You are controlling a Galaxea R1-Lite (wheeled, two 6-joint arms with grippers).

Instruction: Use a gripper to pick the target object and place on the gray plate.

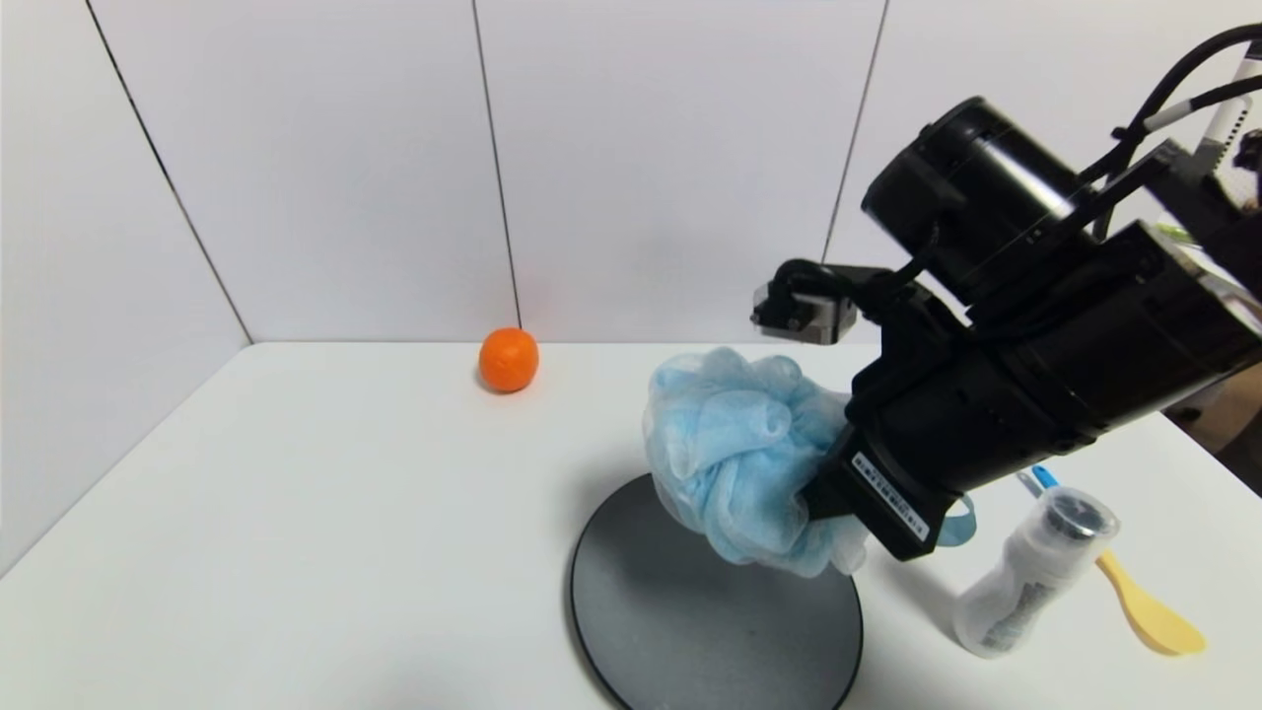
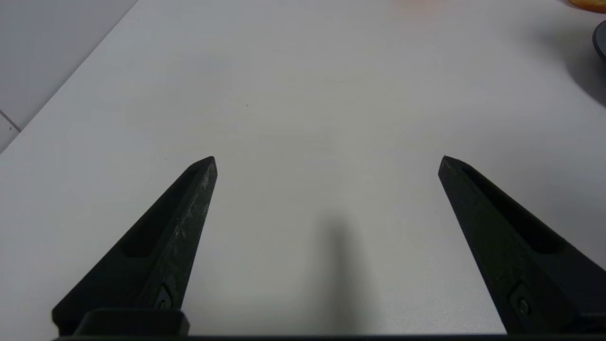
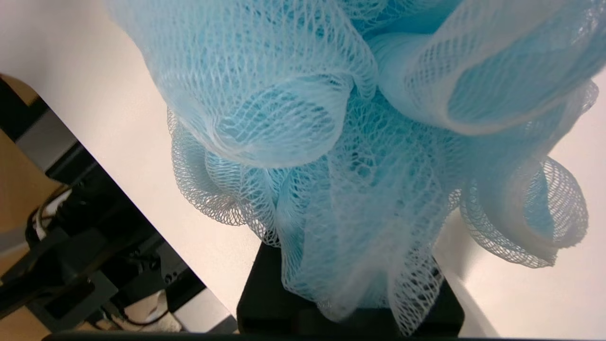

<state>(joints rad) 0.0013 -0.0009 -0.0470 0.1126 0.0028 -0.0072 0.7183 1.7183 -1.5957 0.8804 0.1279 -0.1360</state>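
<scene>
My right gripper [image 1: 804,493] is shut on the light-blue mesh bath pouf [image 1: 739,454] and holds it in the air above the far right part of the gray plate [image 1: 690,611]. The pouf hides the fingers. In the right wrist view the pouf [image 3: 350,142] fills most of the picture and covers part of the gripper [image 3: 350,265]. A blue ribbon loop [image 1: 958,528] hangs behind the gripper body. My left gripper [image 2: 326,163] is open and empty over bare white table; it is out of the head view.
An orange [image 1: 509,359] sits at the back of the white table [image 1: 296,513]. A clear bottle [image 1: 1035,572] and a yellow spoon [image 1: 1149,611] with a blue handle lie right of the plate. White walls stand behind and to the left.
</scene>
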